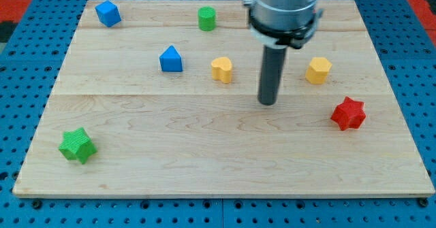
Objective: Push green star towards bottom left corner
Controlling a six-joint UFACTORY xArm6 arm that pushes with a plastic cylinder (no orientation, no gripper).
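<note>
So closest to the view's bottom, the green star (77, 145) is sitting near the bottom left corner of the wooden surface (204, 160), a little in from both edges. Nothing is touching it and it's well apart from everything else.

Moving up a bit, over on the view's right there's a red star (348, 114), near the right edge and also on its own.

Then comes my tip (268, 103), roughly mid-board and a touch right of centre. It's down at the surface but not in contact with any block. No jaws here, the tool is just a plain dark rod, so there's nothing to be apart, together or clamped. The tip is a long way from the green star, which lies far off toward the view's lower left. The nearest blocks to the tip are the two yellow ones: a yellow block (221, 70) with a rounded top to the upper left of it, and a yellow hexagon-ish block (318, 71) to the upper right. The rod stands between them, apart from both.

Further left on about the same row is a blue triangular block (171, 59).

Farthest back, near the view's top edge, there's a green cylinder (206, 18) around the middle and a blue cube (107, 13) close to the top left corner.
</note>
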